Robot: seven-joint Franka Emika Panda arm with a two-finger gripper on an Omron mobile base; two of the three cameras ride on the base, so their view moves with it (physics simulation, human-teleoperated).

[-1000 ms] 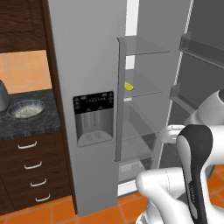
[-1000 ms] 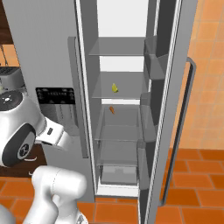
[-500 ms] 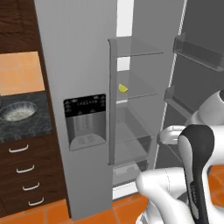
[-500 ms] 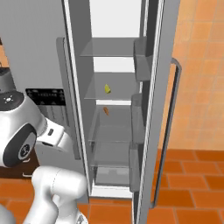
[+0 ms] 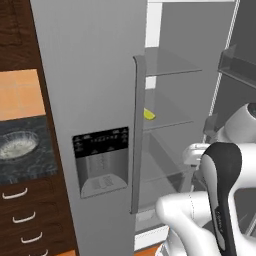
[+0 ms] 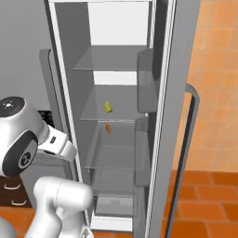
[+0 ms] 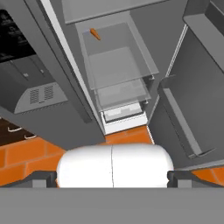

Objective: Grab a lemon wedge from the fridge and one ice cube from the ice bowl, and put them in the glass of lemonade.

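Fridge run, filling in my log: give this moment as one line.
stage: approach | tall grey two-door fridge: right door open | tiny bright yellow lemon wedge: on middle glass shelf, untouched | gripper: open, empty, low before fridge

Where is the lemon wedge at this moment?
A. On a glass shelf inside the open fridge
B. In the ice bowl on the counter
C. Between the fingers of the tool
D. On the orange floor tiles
A: the lemon wedge lies on a glass shelf inside the open fridge, apart from the small orange thing one level below.
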